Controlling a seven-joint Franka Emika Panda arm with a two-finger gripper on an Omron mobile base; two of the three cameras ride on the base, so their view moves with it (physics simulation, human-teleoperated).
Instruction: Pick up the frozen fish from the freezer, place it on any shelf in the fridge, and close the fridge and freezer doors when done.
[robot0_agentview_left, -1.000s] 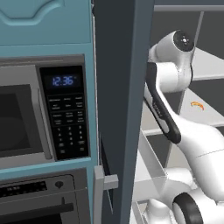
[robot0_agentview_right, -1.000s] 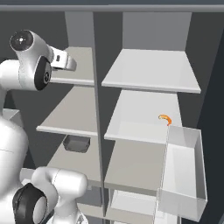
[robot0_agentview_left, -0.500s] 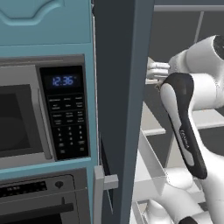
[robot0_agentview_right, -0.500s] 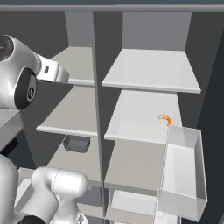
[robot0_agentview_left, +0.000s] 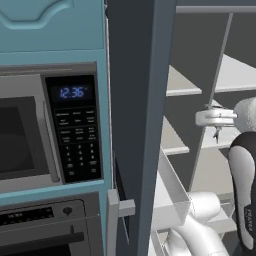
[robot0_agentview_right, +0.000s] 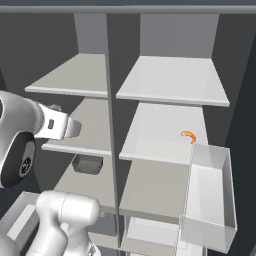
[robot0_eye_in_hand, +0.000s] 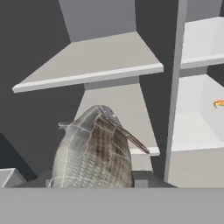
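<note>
The frozen fish (robot0_eye_in_hand: 94, 151), grey-brown and scaly with a thin spiky fin, looms close in the hand view, clamped between my gripper's fingers. My gripper (robot0_agentview_right: 76, 128) hovers in front of the freezer (robot0_agentview_right: 80, 115), level with its middle board, and is shut on the fish. From the left base view the gripper (robot0_agentview_left: 200, 118) points left, just outside the freezer's boards. The fridge (robot0_agentview_right: 170, 130) is the wider right half, and its top shelf (robot0_agentview_right: 172, 80) is bare. Both doors stand open; the freezer door (robot0_agentview_left: 135, 125) shows edge-on.
A small orange curved thing (robot0_agentview_right: 188, 136) lies on the fridge's second board. A clear bin (robot0_agentview_right: 210, 195) juts out at lower right, and a small dark bin (robot0_agentview_right: 87, 164) hangs under a freezer board. A microwave (robot0_agentview_left: 30, 135) fills the wall left of the door.
The hand has come down from the freezer's upper board to about its middle board. The arm has swung lower and nearer the cameras.
</note>
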